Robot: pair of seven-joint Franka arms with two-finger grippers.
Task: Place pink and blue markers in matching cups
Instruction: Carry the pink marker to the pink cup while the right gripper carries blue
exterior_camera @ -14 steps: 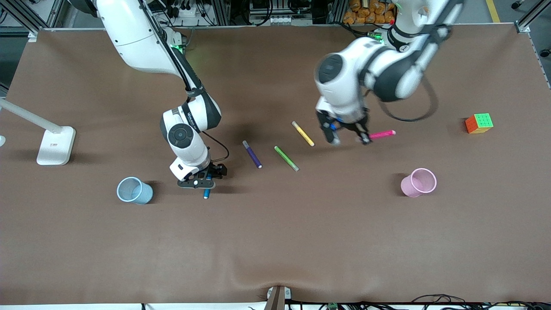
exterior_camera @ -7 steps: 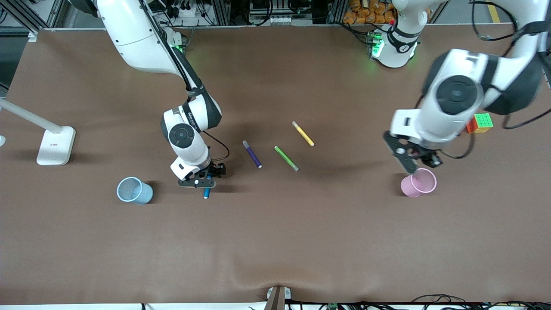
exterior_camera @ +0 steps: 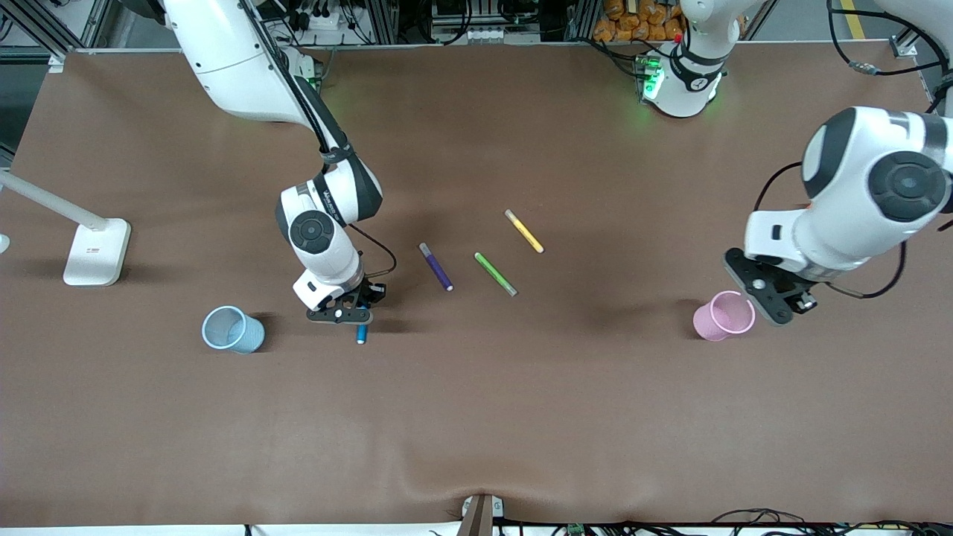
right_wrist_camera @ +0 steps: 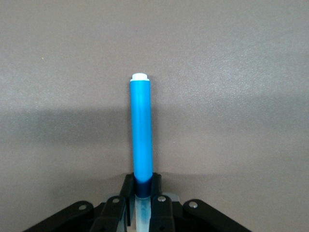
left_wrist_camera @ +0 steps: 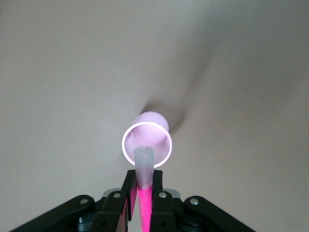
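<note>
The slim magenta-pink marker (left_wrist_camera: 143,193), clamped in the left gripper (left_wrist_camera: 142,193), hangs just over the pale pink mesh cup (exterior_camera: 723,316); released off-centre, it could catch the rim and tip the cup. The right gripper (exterior_camera: 350,307) clasps the bright blue marker (right_wrist_camera: 142,133) beside the light blue mesh cup (exterior_camera: 233,330). Purple (exterior_camera: 435,266), green (exterior_camera: 495,273) and yellow (exterior_camera: 523,230) pens lie between the arms, obstructing neither.

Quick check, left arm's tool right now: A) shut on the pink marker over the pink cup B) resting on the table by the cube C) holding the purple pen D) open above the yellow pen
A: the left wrist view shows the left tool clamped on the pink marker, pale cap end pointing down at the pink cup; in the front view it hangs at the cup's rim.
</note>
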